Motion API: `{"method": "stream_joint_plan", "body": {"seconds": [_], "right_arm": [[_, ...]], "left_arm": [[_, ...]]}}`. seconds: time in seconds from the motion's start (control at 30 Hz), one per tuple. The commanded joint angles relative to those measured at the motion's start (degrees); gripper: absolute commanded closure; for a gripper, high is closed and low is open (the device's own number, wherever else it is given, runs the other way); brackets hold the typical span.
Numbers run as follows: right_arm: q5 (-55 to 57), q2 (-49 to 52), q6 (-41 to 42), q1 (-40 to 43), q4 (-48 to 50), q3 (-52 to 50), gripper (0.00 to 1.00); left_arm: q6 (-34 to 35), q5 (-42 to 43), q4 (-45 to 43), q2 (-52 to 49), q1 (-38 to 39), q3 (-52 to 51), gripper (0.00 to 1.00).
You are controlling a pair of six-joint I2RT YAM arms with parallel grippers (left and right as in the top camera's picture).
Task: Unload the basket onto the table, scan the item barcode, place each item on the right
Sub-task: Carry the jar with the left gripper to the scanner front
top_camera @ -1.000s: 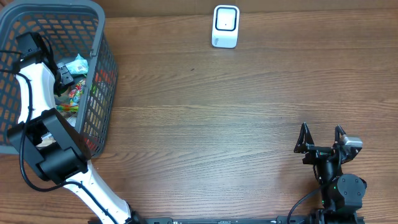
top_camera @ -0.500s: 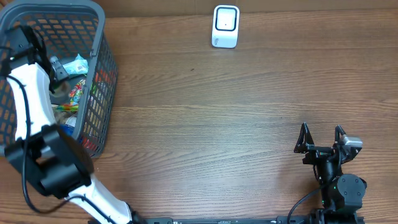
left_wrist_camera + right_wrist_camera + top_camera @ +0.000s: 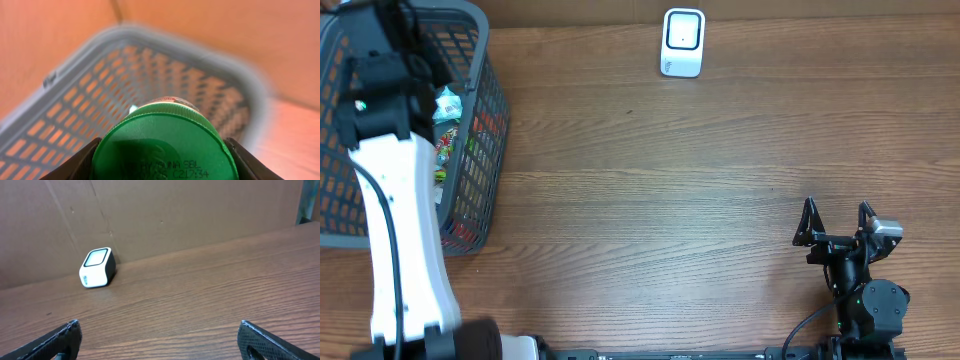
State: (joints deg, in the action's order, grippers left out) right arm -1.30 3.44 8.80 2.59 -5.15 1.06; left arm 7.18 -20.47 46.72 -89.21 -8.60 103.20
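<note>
Your left arm has lifted out of the basket over the last second. The left gripper now sits above the basket, jaws about half open and clamped on either side of the green-capped item, which hangs over the basket's interior. So the pick looks done, and what remains is the carry to the scanner, well apart from the basket. Your right gripper has not moved: jaws spread wide, empty, far from the basket
</note>
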Motion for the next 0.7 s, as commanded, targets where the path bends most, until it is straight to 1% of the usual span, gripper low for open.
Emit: {"method": "stream_joint_plan", "body": {"seconds": [0.0,0.1,0.2,0.33,0.47,0.67], "right_arm": [[-0.28,0.09,0.22,0.00,0.37,-0.59,0.00],[-0.28,0.09,0.22,0.00,0.37,-0.59,0.00],[-0.28,0.09,0.22,0.00,0.37,-0.59,0.00],[-0.28,0.09,0.22,0.00,0.37,-0.59,0.00],[-0.28,0.09,0.22,0.00,0.39,-0.59,0.00],[-0.28,0.09,0.22,0.00,0.48,-0.59,0.00]], "left_arm": [[0.35,-3.17,-0.63,6.99,6.21,0.15,0.65],[0.39,-0.24,-0.24,9.64,13.84,0.15,0.66],[0.59,-0.24,0.70,10.23,21.70,0.15,0.66],[5.11,-0.90,4.92,9.07,30.18,0.13,0.65],[7.21,0.17,8.72,5.55,35.10,0.13,0.64],[7.91,8.46,11.34,-3.32,38.07,0.13,0.64]]}}
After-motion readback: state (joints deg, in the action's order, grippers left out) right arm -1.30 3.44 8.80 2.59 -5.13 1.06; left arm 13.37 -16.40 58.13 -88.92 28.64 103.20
